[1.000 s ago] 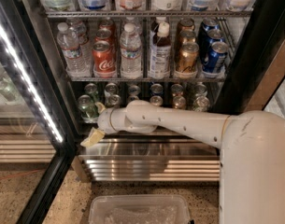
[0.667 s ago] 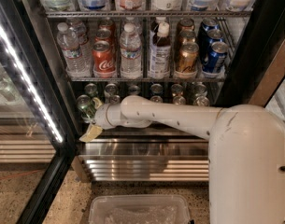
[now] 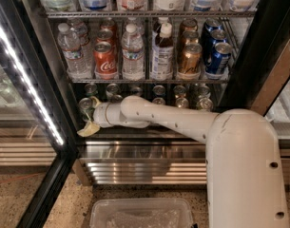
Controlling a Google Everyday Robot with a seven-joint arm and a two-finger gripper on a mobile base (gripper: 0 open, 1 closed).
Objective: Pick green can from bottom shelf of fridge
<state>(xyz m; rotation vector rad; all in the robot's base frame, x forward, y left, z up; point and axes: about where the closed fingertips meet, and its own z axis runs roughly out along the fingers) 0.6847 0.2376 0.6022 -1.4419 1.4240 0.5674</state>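
The fridge (image 3: 52, 75) stands open in the camera view, with a black frame and a ribbed steel base (image 3: 144, 167). Its bottom shelf (image 3: 117, 133) holds rows of short cans with silver tops. The green can (image 3: 84, 107) stands at the front left end of that shelf. My white arm reaches in from the right. My gripper (image 3: 90, 115) is at the can, open, with one pale finger (image 3: 94, 100) above its right side and the other finger (image 3: 87, 129) below it. The can's lower part is hidden behind the gripper.
The shelf above holds water bottles (image 3: 132, 56), a red cola can (image 3: 105, 61), gold-brown cans (image 3: 188, 58) and blue cans (image 3: 218, 56). The glass door with a bright LED strip (image 3: 25, 80) stands open at left. A clear plastic bin (image 3: 140, 215) sits on the floor in front.
My arm has reached further left along the bottom shelf. The gripper now sits at the leftmost can instead of just right of it.
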